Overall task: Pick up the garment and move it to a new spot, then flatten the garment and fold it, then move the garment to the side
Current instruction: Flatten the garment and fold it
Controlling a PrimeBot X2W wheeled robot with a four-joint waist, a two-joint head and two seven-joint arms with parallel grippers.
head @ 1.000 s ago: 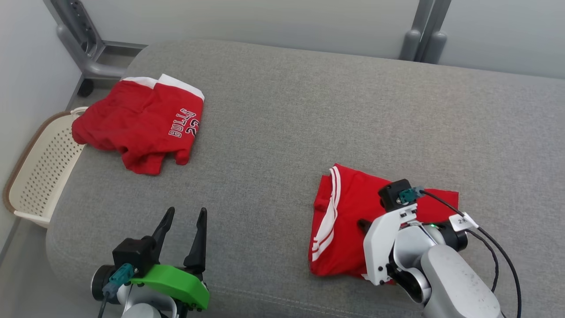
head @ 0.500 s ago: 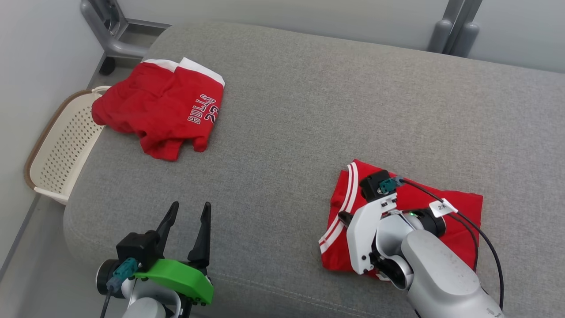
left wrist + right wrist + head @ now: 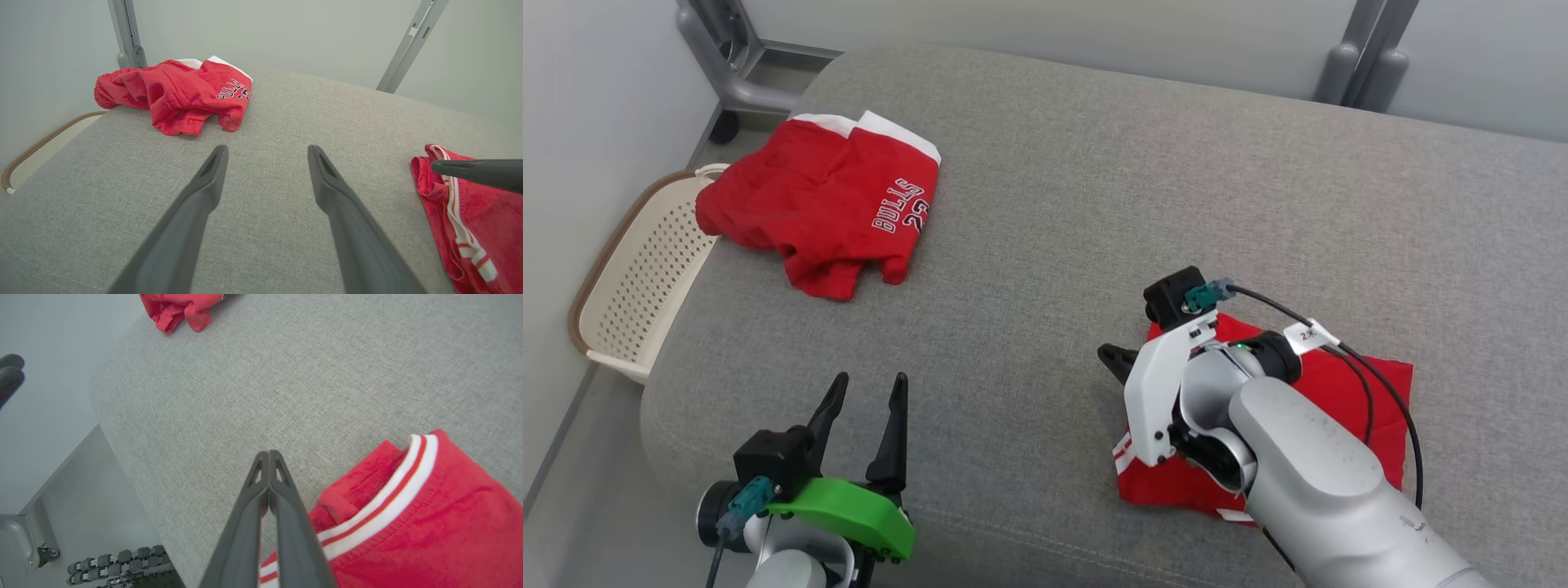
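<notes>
A: Where is the garment lying?
B: The garment [image 3: 1372, 408] is lying folded on the couch [image 3: 1094, 180], on the robot's right near side, with the right arm covering its middle. Its striped hem is facing the robot's left. The long axis seems to be running left-right, but the arm is hiding too much to be sure.
A: Tools?
B: The right tool [image 3: 268, 454] is pressed together and pinching nothing, tips hanging over bare couch just past the hem. The left tool [image 3: 870, 382] is spread wide, hovering near the couch's front edge, well apart from the garment.
A: Around it?
B: Shorts [image 3: 825, 212] are lying crumpled at the far left, with a basket [image 3: 629, 294] sitting beside that end.
A: Differences between views?
B: The right wrist view is showing the hem stripes close up. The left wrist view is catching the right tool's finger over the hem. The head view is showing the basket's perforated wall.
</notes>
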